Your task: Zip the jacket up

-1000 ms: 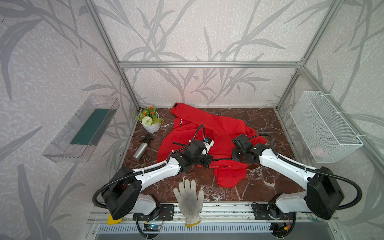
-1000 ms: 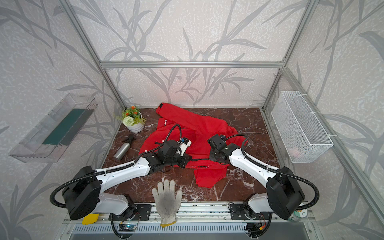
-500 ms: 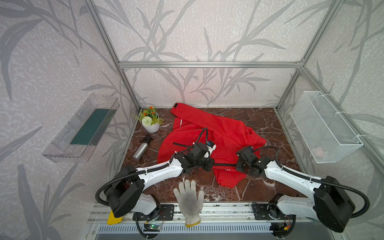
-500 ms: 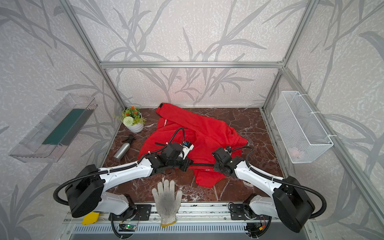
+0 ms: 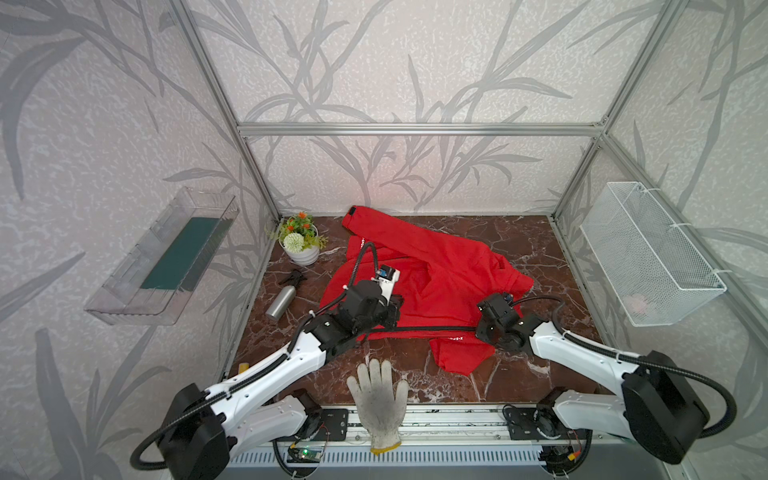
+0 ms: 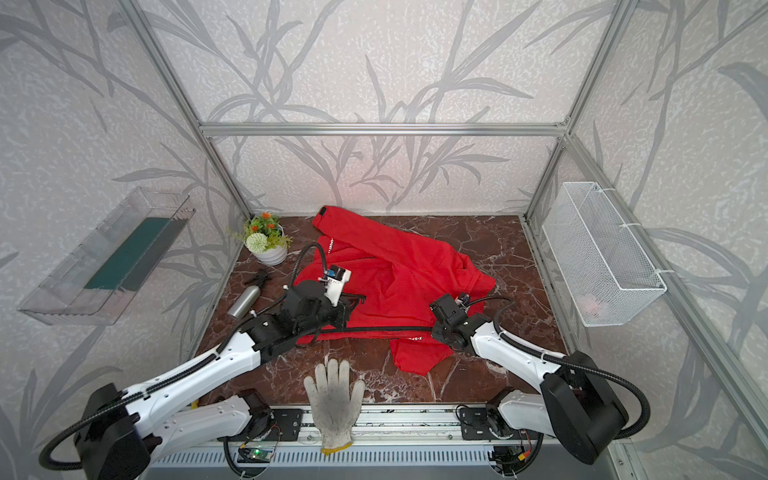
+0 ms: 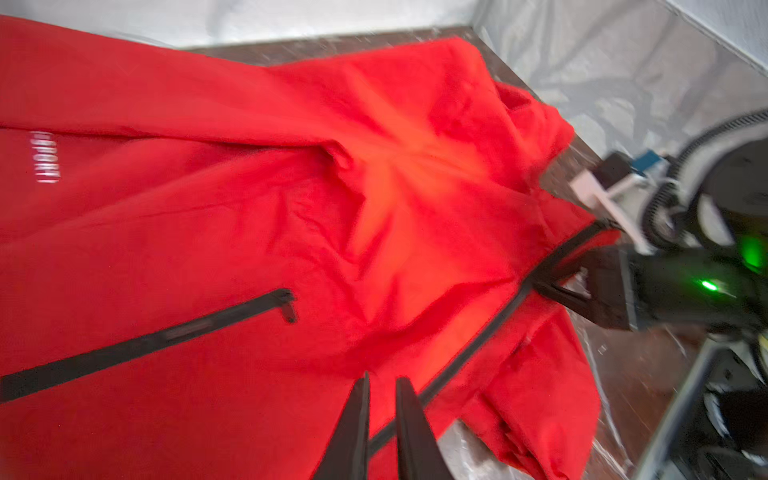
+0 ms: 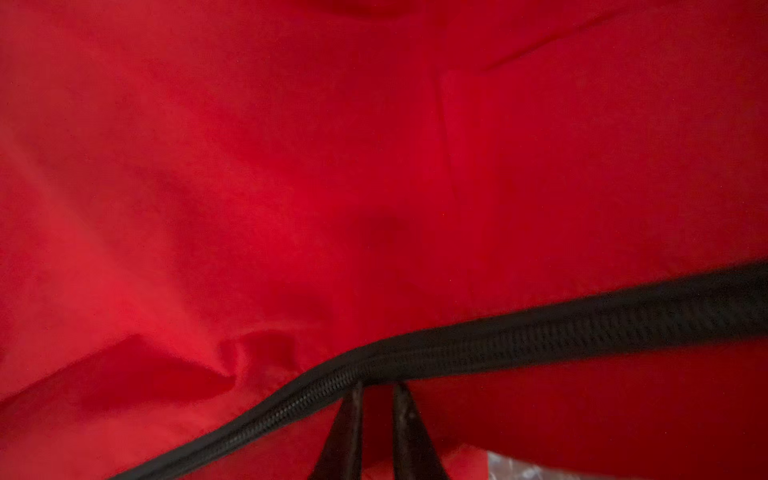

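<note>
Red thin-fabric jacket (image 5: 449,274) lies spread behind a white knitted work glove (image 5: 378,399), left gripper (image 7: 383,379) and right gripper (image 8: 378,385) narrowly parted at its black zipper (image 5: 424,328), silver spray bottle (image 5: 281,301) and white flowerpot (image 5: 302,253) farther back, left of that glove.

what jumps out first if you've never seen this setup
The bright red jacket sprawls across the middle of the dark marble table. Its black front zipper runs in a taut straight line between the left gripper and the right gripper; a white work glove lies at the front edge.
</note>
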You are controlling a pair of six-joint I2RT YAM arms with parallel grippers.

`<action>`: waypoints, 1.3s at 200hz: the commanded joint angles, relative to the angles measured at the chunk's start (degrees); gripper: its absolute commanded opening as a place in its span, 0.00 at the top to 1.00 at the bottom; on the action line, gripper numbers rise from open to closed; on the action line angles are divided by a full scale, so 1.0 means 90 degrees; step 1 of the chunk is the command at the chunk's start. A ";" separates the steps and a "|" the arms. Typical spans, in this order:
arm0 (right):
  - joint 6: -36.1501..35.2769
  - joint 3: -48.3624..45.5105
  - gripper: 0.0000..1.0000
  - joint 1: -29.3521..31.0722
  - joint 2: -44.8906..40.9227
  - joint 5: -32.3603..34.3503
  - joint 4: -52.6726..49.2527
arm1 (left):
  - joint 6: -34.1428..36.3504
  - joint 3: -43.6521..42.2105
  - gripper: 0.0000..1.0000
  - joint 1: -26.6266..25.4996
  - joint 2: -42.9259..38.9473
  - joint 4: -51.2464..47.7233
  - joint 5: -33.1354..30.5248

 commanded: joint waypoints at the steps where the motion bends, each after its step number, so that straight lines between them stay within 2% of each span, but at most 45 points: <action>1: -0.0448 0.0403 0.77 0.0057 -0.0844 0.0461 -0.0739 | 0.0306 -0.0375 0.78 0.0766 -0.0608 -0.0155 -0.0308; 15: -0.0667 0.0594 0.75 0.0052 -0.1201 0.0755 -0.0988 | 0.0482 -0.0487 0.71 0.1231 -0.0914 -0.0138 -0.0535; 28: -0.1022 0.0787 0.71 0.0057 -0.1387 0.1035 -0.1094 | 0.0750 -0.0527 0.55 0.1598 -0.1060 -0.0070 -0.0651; 38: -0.1441 0.0961 0.63 0.0048 -0.1462 0.1323 -0.1109 | 0.0967 -0.0568 0.43 0.1874 -0.1058 0.0049 -0.0747; 47: -0.1829 0.1080 0.49 0.0030 -0.1456 0.1536 -0.1014 | 0.1060 -0.0588 0.34 0.2099 -0.0988 0.0184 -0.0978; 56: -0.2316 0.1162 0.32 -0.0036 -0.1396 0.1623 -0.0809 | 0.1106 -0.0586 0.13 0.2343 -0.0874 0.0320 -0.1208; 64: -0.2593 0.1245 0.13 -0.0176 -0.1301 0.1629 -0.0661 | 0.1140 -0.0592 0.01 0.2531 -0.0747 0.0495 -0.1411; 69: -0.2703 0.1296 0.00 -0.0290 -0.1245 0.1619 -0.0589 | 0.1193 -0.0612 0.01 0.2661 -0.0678 0.0654 -0.1515; 90: -0.3109 0.1377 0.01 -0.0762 -0.0987 0.1712 -0.0082 | 0.1494 -0.0901 0.01 0.3007 -0.0416 0.1600 -0.2155; 101: -0.3376 0.1166 0.01 -0.0930 -0.0947 0.2049 0.0497 | 0.1534 -0.1133 0.01 0.3153 -0.0221 0.2223 -0.2482; 115: -0.4141 0.0589 0.01 -0.0973 -0.0973 0.2788 0.1771 | 0.1364 -0.1295 0.01 0.3312 0.0007 0.2664 -0.2741; 127: -0.5099 0.0011 0.01 -0.0969 -0.1040 0.2951 0.2958 | 0.1420 -0.1468 0.01 0.3367 0.0139 0.2961 -0.2646; 143: -0.5907 -0.0740 0.01 -0.0972 -0.0967 0.3070 0.4571 | 0.1560 -0.1756 0.01 0.3377 0.0317 0.3535 -0.2458; 165: -0.6263 -0.1156 0.01 -0.1014 -0.0448 0.3382 0.5439 | 0.1737 -0.2323 0.01 0.3374 0.0802 0.4889 -0.2185; 181: -0.6728 -0.1452 0.01 -0.1078 0.0070 0.3595 0.6489 | 0.1739 -0.2424 0.01 0.3381 0.1163 0.5240 -0.2368; 193: -0.6979 -0.1621 0.01 -0.1208 0.0493 0.3544 0.7299 | 0.1727 -0.2470 0.01 0.3388 0.1359 0.5461 -0.2592; 225: -0.7425 -0.1600 0.01 -0.1531 0.1424 0.2983 0.8578 | 0.1898 -0.2527 0.01 0.3460 0.1774 0.5914 -0.2886; 243: -0.7181 -0.1577 0.01 -0.1756 0.1716 0.2543 0.8770 | 0.1862 -0.2592 0.01 0.3523 0.1976 0.6352 -0.2968; 260: -0.7071 -0.1716 0.01 -0.1932 0.1945 0.2134 0.9232 | 0.1752 -0.2545 0.01 0.3640 0.2235 0.6666 -0.2690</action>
